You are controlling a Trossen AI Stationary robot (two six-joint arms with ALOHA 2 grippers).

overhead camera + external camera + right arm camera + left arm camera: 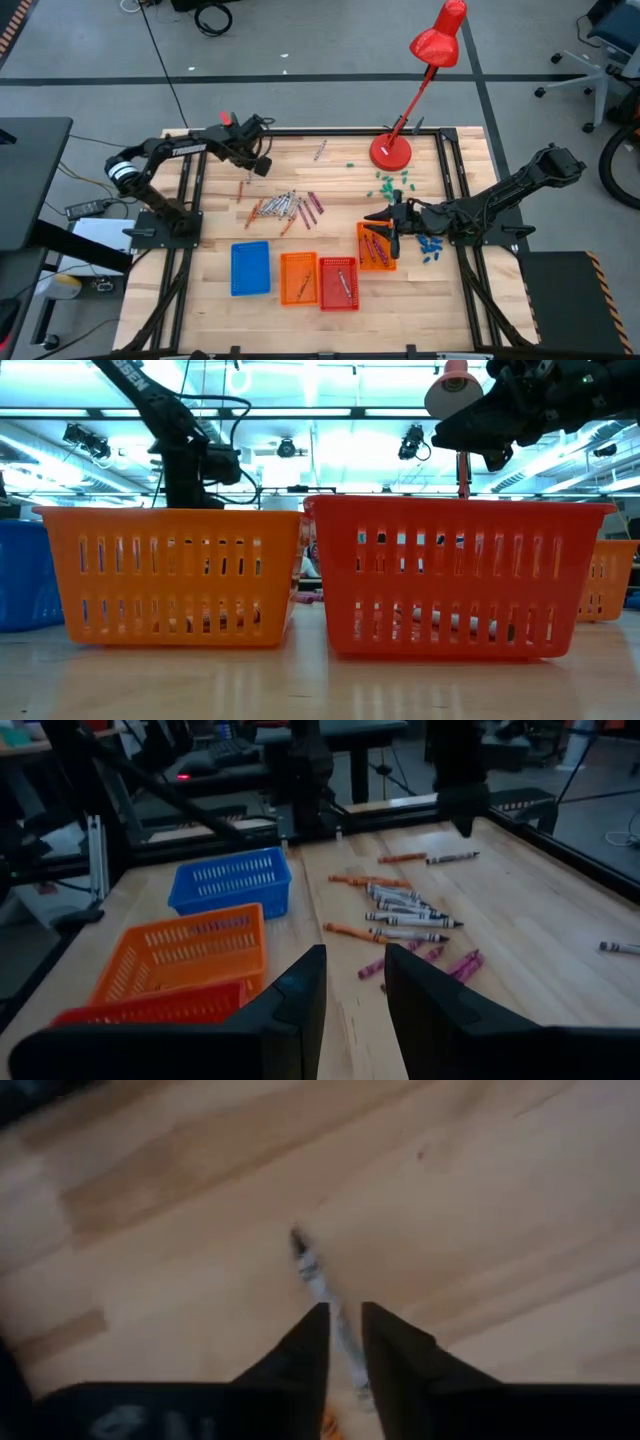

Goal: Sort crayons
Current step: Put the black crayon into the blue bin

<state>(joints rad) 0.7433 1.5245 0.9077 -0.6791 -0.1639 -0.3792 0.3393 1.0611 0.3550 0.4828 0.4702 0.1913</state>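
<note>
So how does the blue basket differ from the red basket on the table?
Colour: the blue basket is blue, the red basket is red. Place: seen from above, the blue basket is at the left end of the row, and the red basket sits to its right, beyond an orange basket. Contents: the red basket holds at least one crayon, and the blue basket shows none. Both are rectangular slotted baskets standing on the wooden table.

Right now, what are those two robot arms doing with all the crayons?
They are sorting crayons. The left gripper is at the table's far left with a grey-white crayon lying on the table below its parted fingers. The right gripper waits open above an orange tray. A pile of crayons is not yet sorted, and blue, orange and red trays sit in front.
</note>
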